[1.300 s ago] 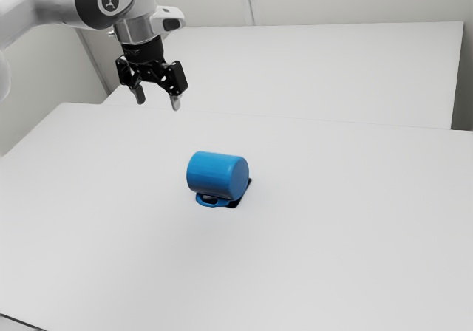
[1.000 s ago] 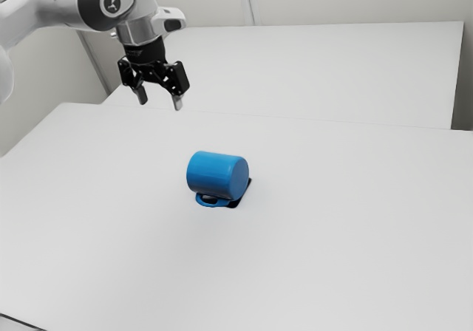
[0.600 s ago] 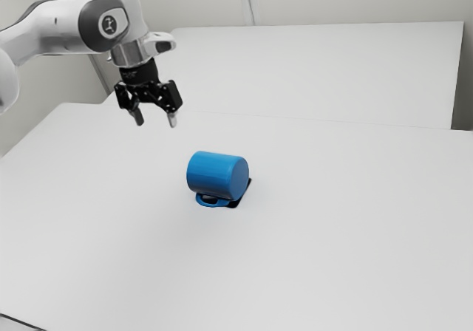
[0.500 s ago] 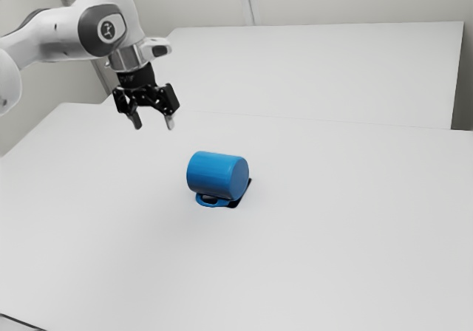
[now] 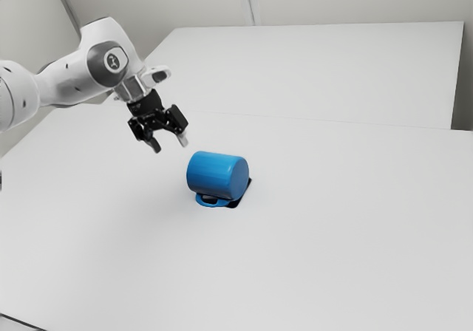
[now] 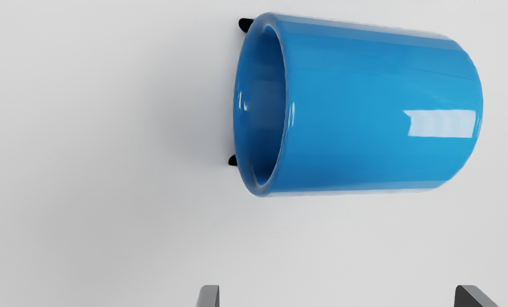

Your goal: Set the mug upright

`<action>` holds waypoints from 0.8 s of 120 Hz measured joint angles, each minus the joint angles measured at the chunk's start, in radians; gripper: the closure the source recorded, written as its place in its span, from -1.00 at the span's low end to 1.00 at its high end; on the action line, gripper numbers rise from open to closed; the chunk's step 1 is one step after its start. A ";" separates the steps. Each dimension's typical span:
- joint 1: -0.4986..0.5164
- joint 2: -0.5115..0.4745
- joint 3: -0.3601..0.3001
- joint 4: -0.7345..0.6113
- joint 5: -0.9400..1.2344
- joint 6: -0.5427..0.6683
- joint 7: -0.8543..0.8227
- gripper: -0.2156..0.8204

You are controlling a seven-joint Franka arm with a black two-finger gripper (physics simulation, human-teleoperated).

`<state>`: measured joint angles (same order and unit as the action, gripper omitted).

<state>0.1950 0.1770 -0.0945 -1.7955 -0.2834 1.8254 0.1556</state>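
Pale walls (image 5: 347,2) stood behind a broad white desk (image 5: 332,235), and the blue mug (image 5: 214,174) lay on its side there, its open mouth (image 6: 262,106) facing the exterior view's left and its base (image 5: 241,177) the exterior view's right. From the gripper (image 5: 170,144), the mug lay lower and toward the exterior view's right, near but untouched. The gripper was empty, its two fingers well apart. Its long axis ran nearly along the line between the fingertips, so closing as it stood would probably have pinched the mug from mouth to base; a grip across the round body seemed to want a turn of the wrist first.

The mug was plain, glossy and thick-rimmed, with a bright patch of light near the base. Its handle (image 5: 211,202) was down by the desk, beside a flat black piece (image 5: 244,192) partly under the mug; what that was, I could not tell. Righting had yet to begin, and the smooth curve might have slipped under an off-centre squeeze.
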 joint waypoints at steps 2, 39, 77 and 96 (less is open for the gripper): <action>0.004 0.004 0.000 -0.002 -0.009 0.005 0.008 -0.58; 0.032 0.079 -0.001 -0.004 -0.169 0.076 0.157 -0.58; 0.052 0.153 -0.001 -0.004 -0.306 0.098 0.288 -0.58; 0.068 0.189 -0.001 -0.006 -0.394 0.100 0.359 -0.58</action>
<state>0.2626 0.3658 -0.0952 -1.8011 -0.6775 1.9251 0.5142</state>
